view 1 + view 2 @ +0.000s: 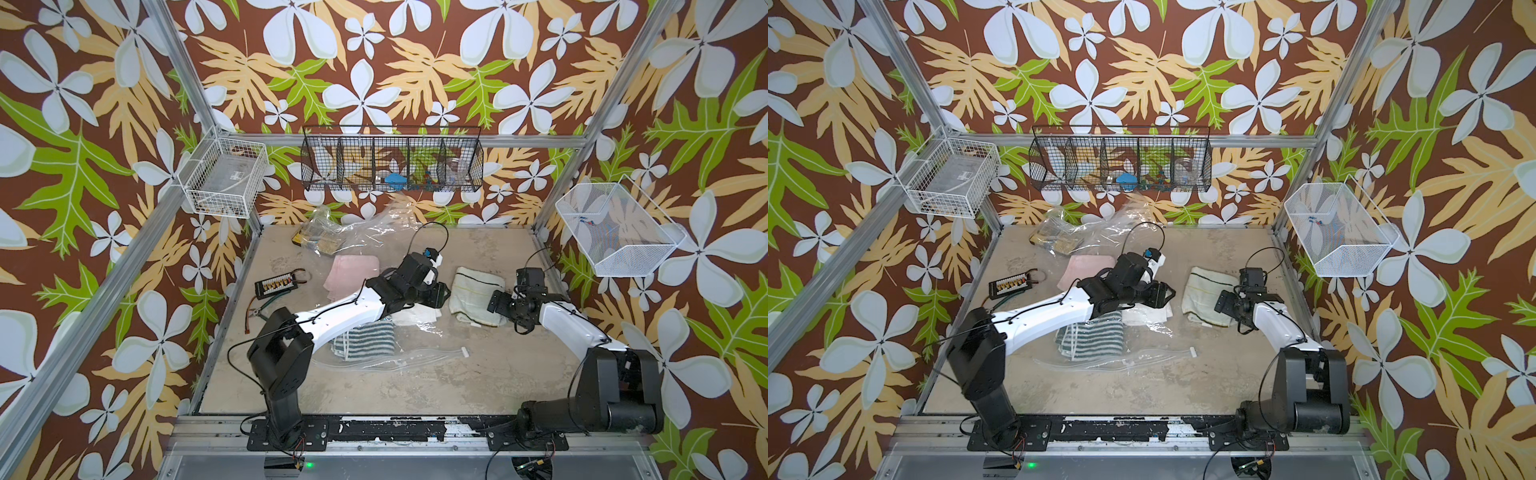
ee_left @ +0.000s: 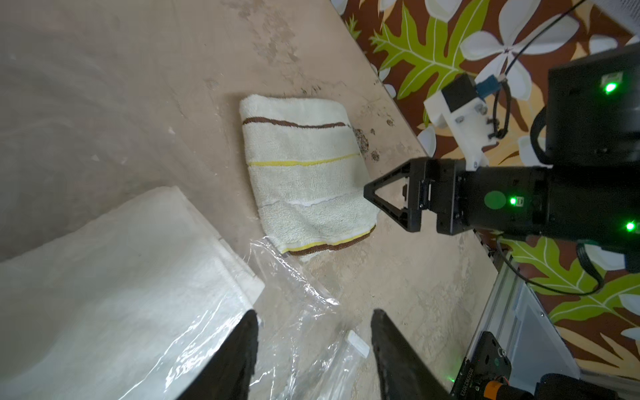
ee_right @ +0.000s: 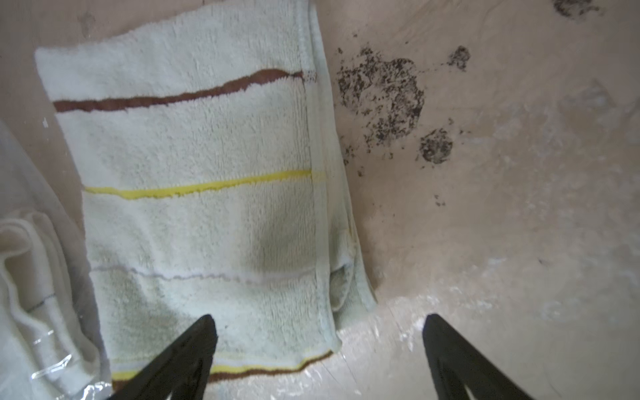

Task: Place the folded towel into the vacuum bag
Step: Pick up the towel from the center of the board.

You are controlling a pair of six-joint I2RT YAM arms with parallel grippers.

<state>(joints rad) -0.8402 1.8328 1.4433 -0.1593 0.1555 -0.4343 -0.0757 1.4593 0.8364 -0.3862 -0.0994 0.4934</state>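
Note:
The folded towel (image 1: 478, 297) (image 1: 1208, 297), cream with brown and yellow stripes, lies flat on the table at the right middle, outside the vacuum bag (image 1: 415, 328). The crinkly clear bag lies at the centre, its zip strip and white slider (image 1: 465, 353) (image 2: 358, 343) towards the front. My right gripper (image 3: 318, 332) (image 1: 500, 305) stands open over the towel's (image 3: 207, 190) near corner, one finger above the cloth and one above bare table. My left gripper (image 2: 313, 332) (image 1: 440, 293) hovers open above the bag's film, left of the towel (image 2: 304, 173).
Inside or under the bag's plastic lie a green-striped towel (image 1: 365, 336), a white towel (image 2: 121, 277) and a pink cloth (image 1: 353, 270). A connector board (image 1: 278, 284) and pliers (image 1: 259, 311) sit at the left. Wire baskets (image 1: 392, 160) (image 1: 224, 178) (image 1: 615, 232) hang on the walls.

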